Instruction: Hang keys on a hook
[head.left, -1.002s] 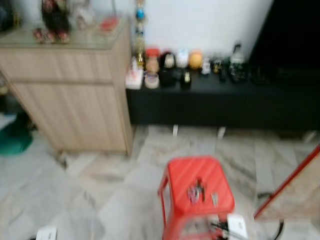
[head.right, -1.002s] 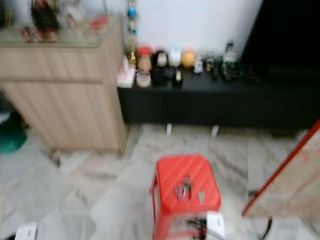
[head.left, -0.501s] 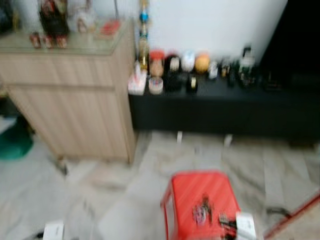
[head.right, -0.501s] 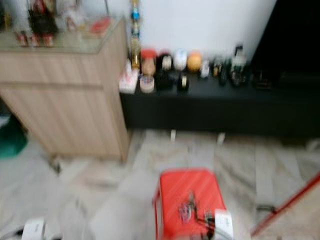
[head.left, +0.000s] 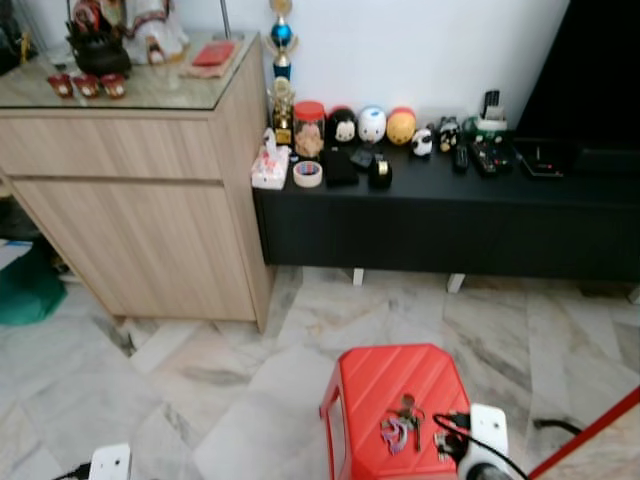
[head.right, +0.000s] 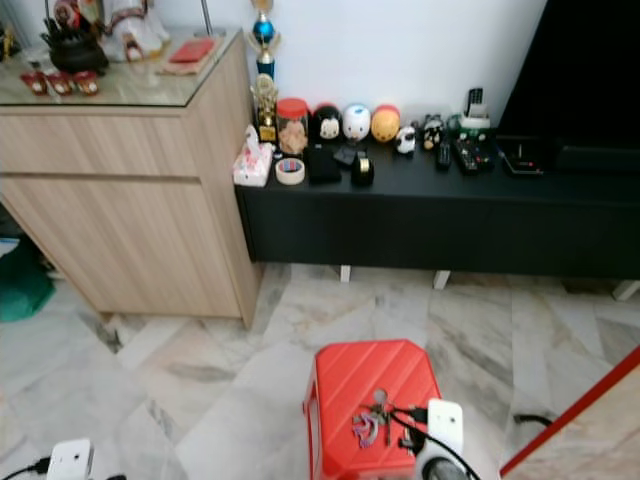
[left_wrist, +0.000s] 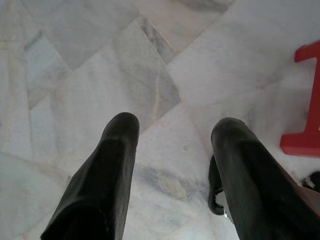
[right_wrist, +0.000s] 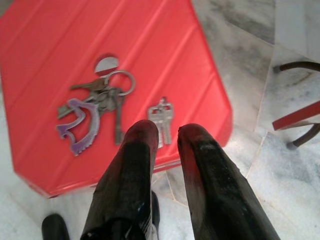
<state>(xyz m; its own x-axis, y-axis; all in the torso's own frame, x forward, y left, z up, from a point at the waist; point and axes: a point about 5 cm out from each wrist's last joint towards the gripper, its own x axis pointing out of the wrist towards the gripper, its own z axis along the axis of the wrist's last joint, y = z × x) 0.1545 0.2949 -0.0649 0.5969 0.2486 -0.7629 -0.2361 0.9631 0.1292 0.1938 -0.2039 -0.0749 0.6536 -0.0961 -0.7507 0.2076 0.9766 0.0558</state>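
A bunch of keys (right_wrist: 97, 107) with a purple charm lies flat on a red plastic stool (head.left: 385, 380). A small pair of silver keys (right_wrist: 162, 116) lies beside the bunch. In the eye views the keys (head.left: 400, 425) sit near the stool's front edge. My right gripper (right_wrist: 167, 132) hovers just over that front edge, close to the small pair. Its fingers stand a narrow gap apart with nothing between them. My left gripper (left_wrist: 175, 130) hangs wide open over bare marble floor, left of the stool.
A wooden cabinet (head.left: 140, 220) stands at the back left. Beside it runs a low black console (head.left: 450, 220) with jars and figurines on top. A red-edged board (head.left: 600, 435) leans at the right, with a black curved metal leg on the floor near it.
The earlier eye views were blurred by camera motion and shifted; now they are sharp. The keys lie where they were on the stool. My right wrist stays by the stool's front right corner.
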